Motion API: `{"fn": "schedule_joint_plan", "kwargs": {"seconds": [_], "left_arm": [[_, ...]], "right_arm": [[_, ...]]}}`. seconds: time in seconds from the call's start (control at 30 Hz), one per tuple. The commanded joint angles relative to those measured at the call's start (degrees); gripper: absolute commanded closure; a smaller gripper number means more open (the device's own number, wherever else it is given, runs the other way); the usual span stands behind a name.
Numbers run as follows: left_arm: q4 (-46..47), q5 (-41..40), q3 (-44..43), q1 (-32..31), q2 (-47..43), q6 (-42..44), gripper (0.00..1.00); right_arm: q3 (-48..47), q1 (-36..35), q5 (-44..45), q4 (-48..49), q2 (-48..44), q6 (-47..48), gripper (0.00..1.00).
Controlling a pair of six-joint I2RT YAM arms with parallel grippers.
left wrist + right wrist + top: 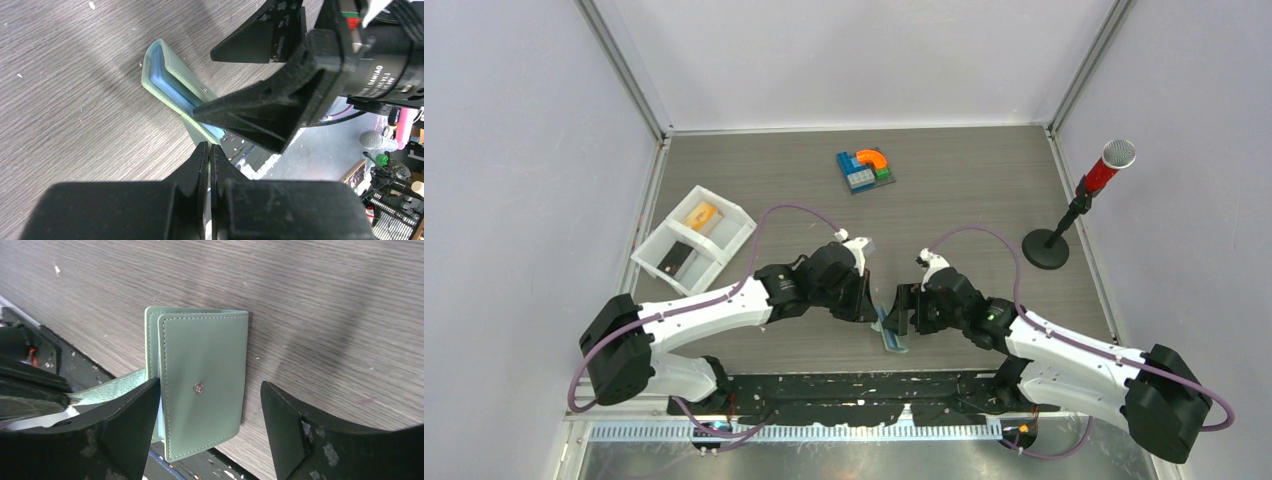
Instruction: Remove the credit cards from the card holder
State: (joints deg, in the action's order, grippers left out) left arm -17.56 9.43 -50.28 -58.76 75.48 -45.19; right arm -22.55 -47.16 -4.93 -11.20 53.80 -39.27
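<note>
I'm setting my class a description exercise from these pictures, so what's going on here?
Both arms are at the card holder, near the table's front edge. The left gripper, jaws shut, seems to pinch its closure strap. The right gripper has its jaws open on either side of the holder. An orange card and a dark card lie in the white tray, one per compartment.

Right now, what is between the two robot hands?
The sage-green card holder; the top view shows it between the left hand and the right hand.

Card holder (891, 330) right of tray (660, 273)
</note>
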Motion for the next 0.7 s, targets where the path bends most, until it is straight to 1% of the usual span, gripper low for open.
{"fn": "schedule_joint_plan", "kwargs": {"seconds": [0.0,0.13,0.23,0.37,0.43,0.5,0.67], "left_arm": [[-0.74,-2.40,0.10,-0.20,-2.17,0.67,1.00],[-3.36,-4.77,0.89,-0.21,-2.54,1.14,1.00],[-4.47,-6.53,1.94,-0.20,-3.09,1.16,1.00],[-5.11,-7.83,3.30,-0.21,-3.97,0.99,1.00],[-5.30,-8.28,3.74,-0.16,-4.23,0.98,1.00],[-5.88,-8.92,4.15,-0.19,-4.42,0.98,1.00],[-5.71,-8.99,4.98,-0.21,-4.99,0.89,1.00]], "right_arm": [[-2.07,-0.33,7.87,-4.40,-1.26,0.06,0.26],[-2.35,-0.35,11.87,-7.24,-2.94,0.49,0.33],[-1.88,-0.31,13.22,-8.08,-2.95,0.48,0.34],[-2.18,-0.30,14.30,-9.55,-3.13,0.55,0.33],[-3.09,-0.30,15.11,-10.81,-3.43,0.76,0.31],[-4.71,-0.30,16.88,-13.65,-3.58,1.12,0.28],[-9.43,-0.35,18.39,-18.58,-3.69,1.78,0.26]]}}
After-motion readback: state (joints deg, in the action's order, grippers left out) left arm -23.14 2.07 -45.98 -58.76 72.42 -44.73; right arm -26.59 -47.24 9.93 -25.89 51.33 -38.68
